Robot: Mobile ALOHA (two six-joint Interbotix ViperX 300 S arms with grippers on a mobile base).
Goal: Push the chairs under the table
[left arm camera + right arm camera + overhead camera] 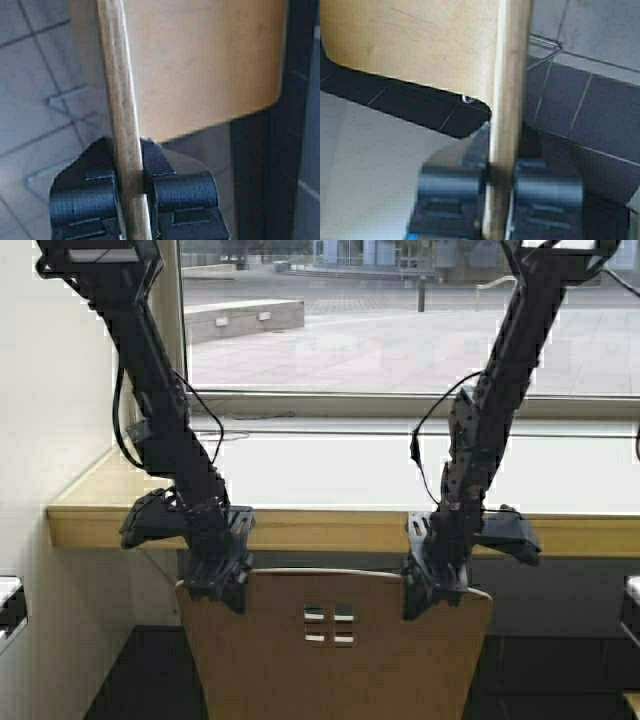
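Observation:
A tan plywood chair (330,650) with small square cut-outs stands in front of the long table (330,530), its back just short of the yellow-wood front edge. My left gripper (222,585) is shut on the top edge of the chair back at its left end; the edge (122,125) runs between its fingers. My right gripper (430,590) is shut on the same top edge at its right end; the edge (507,115) shows between its fingers. The seat (200,65) lies below the back.
A big window (400,320) runs behind the table. A cream wall (60,420) closes the left side. Parts of my own body show at the left edge (10,605) and the right edge (632,610). The floor is dark tile (600,115).

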